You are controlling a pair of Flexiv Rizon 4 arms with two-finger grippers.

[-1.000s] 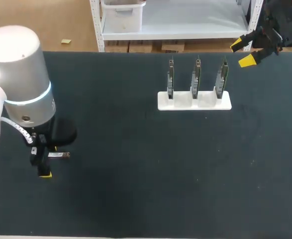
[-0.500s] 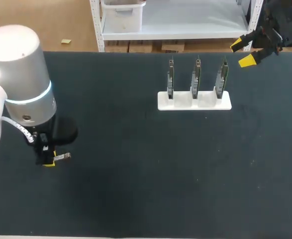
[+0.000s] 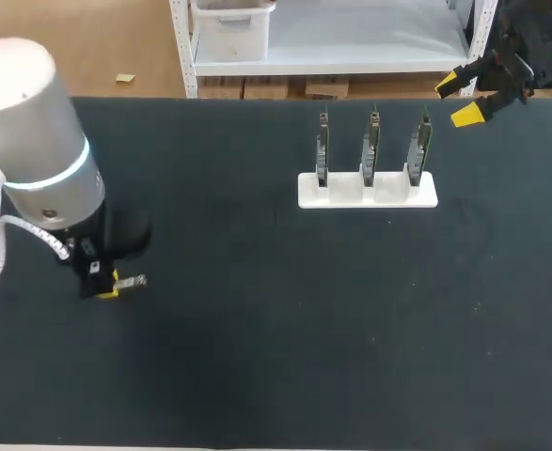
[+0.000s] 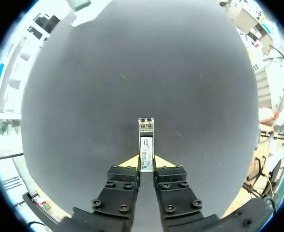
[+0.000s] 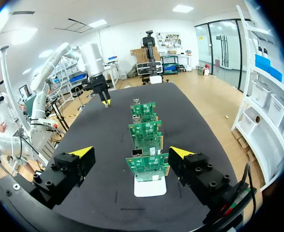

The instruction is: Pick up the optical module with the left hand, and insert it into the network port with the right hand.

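Left tool [image 4: 146, 162]: clenched on the module [image 4: 146, 145], one finger against each long side. The left wrist view shows the module's long axis in line with the fingers. The free end, with two small sockets, points straight ahead, and the label face is turned toward the camera. The head view shows none of that detail. There the module is a small pale bar at the near left of the worktop [image 3: 257, 357], lying left to right and sticking out rightward from the tool.

Right of centre, toward the far side, a white stand [image 3: 368, 191] carries three upright boards [image 3: 372, 143] in a row. The head view shows them edge-on; the right wrist view shows their green faces.

Right tool [image 3: 464, 99]: released, fingers wide apart, grasping nothing, at the far right edge beyond the stand.
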